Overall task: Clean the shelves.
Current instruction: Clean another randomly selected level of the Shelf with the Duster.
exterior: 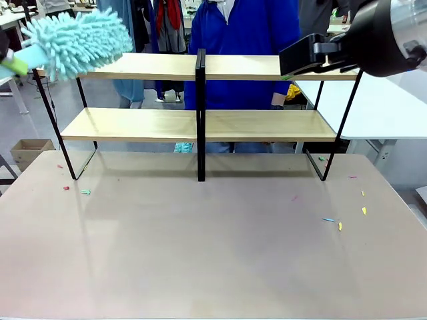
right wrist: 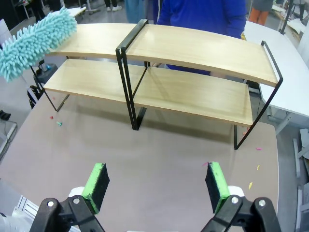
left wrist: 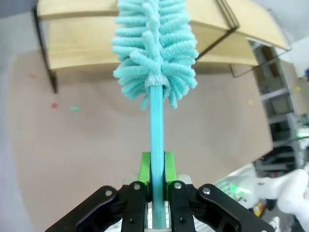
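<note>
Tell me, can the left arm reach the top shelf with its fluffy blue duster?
Probably yes. The duster, clamped in the left jaws, hangs right at the left end of the top board, with nothing between them.

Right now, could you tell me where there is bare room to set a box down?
Both lower boards of the shelves are bare, either side of the central upright. So is the tabletop between coloured scraps near its sides. Crowded: the upper left end, where the left pincer holds the duster, and upper right, by the open right pincer.
</note>
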`<state>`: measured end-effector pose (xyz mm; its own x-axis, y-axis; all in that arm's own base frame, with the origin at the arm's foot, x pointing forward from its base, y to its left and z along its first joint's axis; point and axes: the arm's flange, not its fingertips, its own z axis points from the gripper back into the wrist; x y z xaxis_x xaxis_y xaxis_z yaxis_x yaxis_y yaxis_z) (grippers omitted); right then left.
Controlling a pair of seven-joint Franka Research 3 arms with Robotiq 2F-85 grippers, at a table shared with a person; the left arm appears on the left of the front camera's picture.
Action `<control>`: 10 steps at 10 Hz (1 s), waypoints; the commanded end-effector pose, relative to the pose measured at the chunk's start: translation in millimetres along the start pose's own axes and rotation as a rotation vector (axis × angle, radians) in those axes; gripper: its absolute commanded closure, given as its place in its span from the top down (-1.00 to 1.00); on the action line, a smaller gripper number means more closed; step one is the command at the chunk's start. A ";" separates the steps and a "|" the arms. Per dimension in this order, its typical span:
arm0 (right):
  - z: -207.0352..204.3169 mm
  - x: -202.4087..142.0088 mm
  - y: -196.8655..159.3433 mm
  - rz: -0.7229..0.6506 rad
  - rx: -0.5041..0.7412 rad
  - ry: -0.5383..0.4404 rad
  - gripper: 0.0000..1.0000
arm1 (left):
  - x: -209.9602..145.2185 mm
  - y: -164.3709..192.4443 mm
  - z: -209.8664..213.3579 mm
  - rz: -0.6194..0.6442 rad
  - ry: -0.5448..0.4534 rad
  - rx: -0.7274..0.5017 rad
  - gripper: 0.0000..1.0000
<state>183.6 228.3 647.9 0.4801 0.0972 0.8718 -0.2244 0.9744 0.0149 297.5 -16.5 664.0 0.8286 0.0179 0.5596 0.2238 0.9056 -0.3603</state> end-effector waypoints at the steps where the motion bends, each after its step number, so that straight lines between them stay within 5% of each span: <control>1: 0.8 1.0 -0.4 0.002 0.008 0.001 1.00 | -8.5 6.7 9.0 0.036 -0.034 0.121 -0.74; 4: 0.8 1.0 -0.4 0.002 0.008 0.001 1.00 | -14.0 17.8 14.8 0.028 -0.022 0.211 -0.74; 5: 0.8 1.0 -0.4 0.002 0.008 0.001 1.00 | -17.0 19.7 18.1 0.052 -0.124 0.366 -0.74; 6: 0.8 1.0 -0.4 0.002 0.008 0.001 1.00 | -29.0 18.7 24.2 0.049 -0.239 0.689 -0.74; 7: 0.8 1.0 -0.4 0.002 0.008 0.001 1.00 | -36.9 17.1 26.1 -0.027 -0.240 0.779 -0.74; 10: 0.8 1.0 -0.4 0.002 0.008 0.001 1.00 | -36.4 15.8 23.1 -0.111 -0.162 0.638 -0.74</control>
<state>183.5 228.4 648.0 0.4800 0.0972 0.8719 -0.2245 0.9744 0.0149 257.4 8.4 656.6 0.7000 -0.0748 0.7102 -0.1379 0.9616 0.2372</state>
